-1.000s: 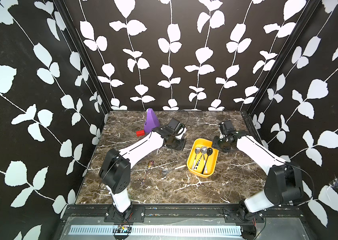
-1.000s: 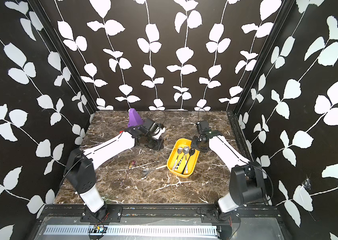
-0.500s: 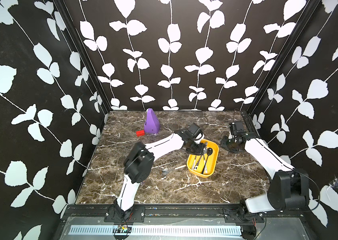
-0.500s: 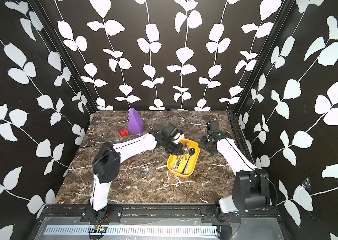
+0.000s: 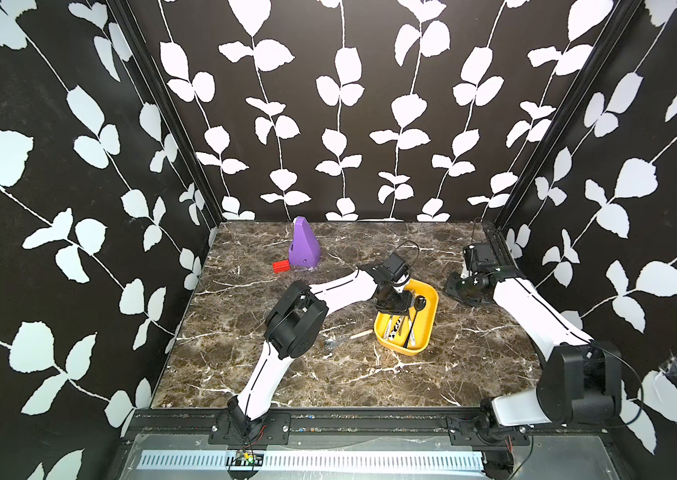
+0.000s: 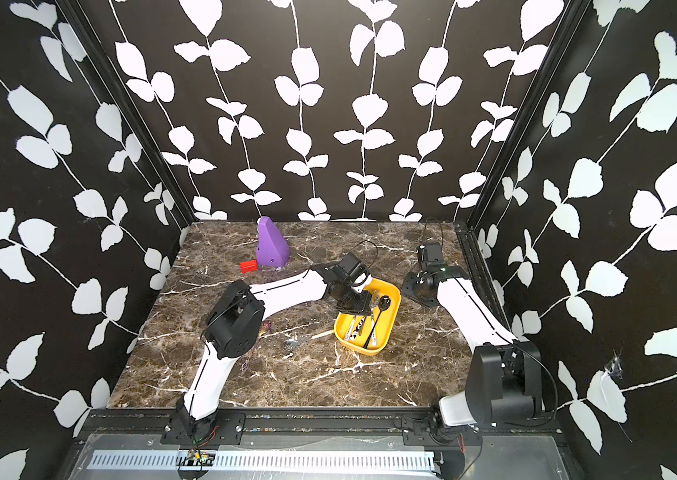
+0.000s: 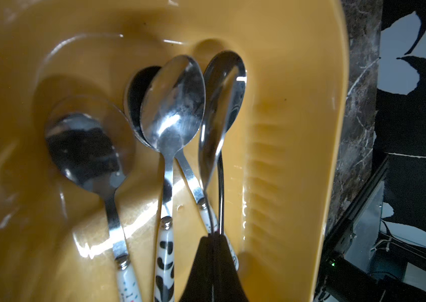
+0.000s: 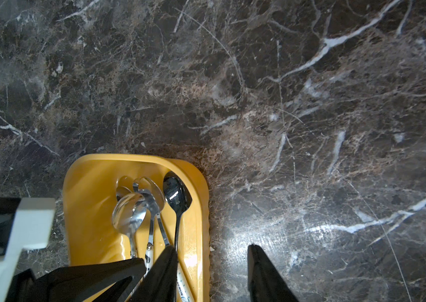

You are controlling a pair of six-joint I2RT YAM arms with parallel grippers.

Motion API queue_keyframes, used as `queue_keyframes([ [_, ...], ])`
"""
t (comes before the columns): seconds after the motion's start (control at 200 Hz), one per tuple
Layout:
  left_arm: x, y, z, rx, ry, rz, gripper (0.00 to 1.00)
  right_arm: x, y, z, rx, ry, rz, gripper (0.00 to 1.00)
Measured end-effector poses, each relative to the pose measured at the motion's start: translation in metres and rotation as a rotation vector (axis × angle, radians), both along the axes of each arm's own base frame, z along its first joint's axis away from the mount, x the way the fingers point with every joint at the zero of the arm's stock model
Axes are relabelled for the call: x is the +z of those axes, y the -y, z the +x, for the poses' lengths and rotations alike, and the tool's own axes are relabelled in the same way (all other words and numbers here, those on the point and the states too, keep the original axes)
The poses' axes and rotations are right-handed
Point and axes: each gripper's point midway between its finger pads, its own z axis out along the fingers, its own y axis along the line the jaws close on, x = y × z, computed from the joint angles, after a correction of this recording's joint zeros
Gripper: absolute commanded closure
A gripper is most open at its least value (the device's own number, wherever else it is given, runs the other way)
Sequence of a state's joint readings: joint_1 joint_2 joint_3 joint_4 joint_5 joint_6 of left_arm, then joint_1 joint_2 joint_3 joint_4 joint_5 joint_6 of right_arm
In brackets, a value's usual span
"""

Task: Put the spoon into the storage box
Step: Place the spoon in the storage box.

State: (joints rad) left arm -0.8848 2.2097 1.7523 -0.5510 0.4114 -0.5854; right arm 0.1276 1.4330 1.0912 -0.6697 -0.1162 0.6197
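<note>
- The left gripper [image 7: 213, 251] is clenching a spoon [image 7: 222, 104], holding it lengthwise inside the yellow storage box [image 5: 432, 297], alongside the others.
- The right gripper [image 8: 211, 264] is hanging beside the box, jaws parted, empty.

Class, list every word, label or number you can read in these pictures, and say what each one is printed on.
"AEMON": on a white spoon handle in the storage box, seen by the right wrist camera; the start of the word is hidden.
Small coloured marks on a speckled handle: too blurred to read.
Nothing else carries readable text.
</note>
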Motion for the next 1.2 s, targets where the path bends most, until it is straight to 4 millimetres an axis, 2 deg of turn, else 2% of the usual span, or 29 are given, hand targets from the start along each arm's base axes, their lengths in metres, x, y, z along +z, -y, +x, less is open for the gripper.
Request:
queue_keyframes([
  [0.185, -0.015, 0.002, 0.002, 0.009, -0.018, 0.02, 0.95, 0.0, -0.002, 0.0, 0.005, -0.002, 0.011, 0.54],
  [0.555, -0.013, 0.006, 0.006, 0.018, -0.015, 0.013, 0.79, 0.001, -0.004, 0.0, 0.006, -0.002, 0.031, 0.53],
  [0.86, -0.014, 0.003, 0.006, 0.015, -0.012, 0.027, 0.77, -0.002, -0.005, -0.001, 0.006, -0.007, 0.037, 0.54],
  [0.985, -0.014, -0.002, 0.011, 0.007, 0.033, 0.052, 0.72, -0.001, -0.006, -0.001, 0.026, 0.003, 0.03, 0.53],
  [1.11, 0.007, -0.013, 0.023, 0.017, 0.137, 0.071, 0.64, 0.009, -0.006, 0.001, 0.073, 0.054, 0.01, 0.52],
  [1.2, 0.044, -0.034, 0.031, 0.053, 0.216, 0.052, 0.61, 0.022, -0.011, 0.002, 0.123, 0.122, -0.004, 0.51],
])
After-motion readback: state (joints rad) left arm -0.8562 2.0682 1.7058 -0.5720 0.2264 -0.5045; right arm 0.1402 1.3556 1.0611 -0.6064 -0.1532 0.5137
